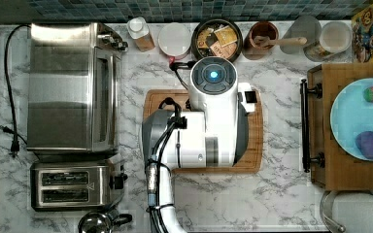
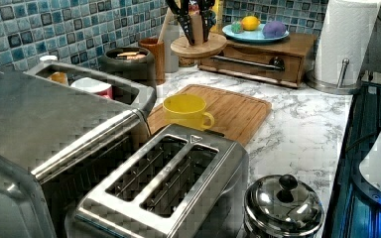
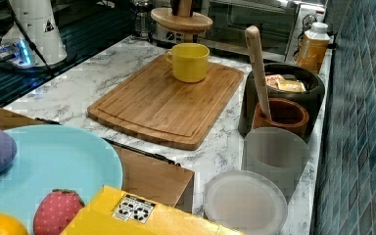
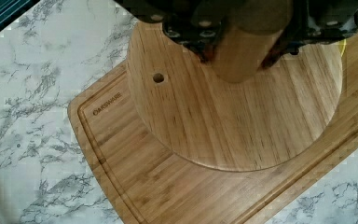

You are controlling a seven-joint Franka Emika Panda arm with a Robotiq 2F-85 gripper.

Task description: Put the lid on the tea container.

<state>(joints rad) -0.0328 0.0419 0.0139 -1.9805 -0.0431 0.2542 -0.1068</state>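
The white robot arm (image 1: 213, 121) reaches out level over the rectangular bamboo cutting board (image 3: 164, 103) on the white marble table (image 2: 297, 134), its wrist pointing straight down. In the wrist view the black claw (image 4: 242, 46) is clenched around the thick wooden knob of a round wooden lid (image 4: 235, 121), which hangs flat above the board with a yellow mug (image 3: 190, 61) under its far edge. The round black-rimmed tea container (image 1: 217, 40), uncovered and showing tan and yellow packets, stands at the tiled wall between a white lidded jar (image 1: 174, 40) and a brown cup with a wooden spoon (image 1: 261, 41).
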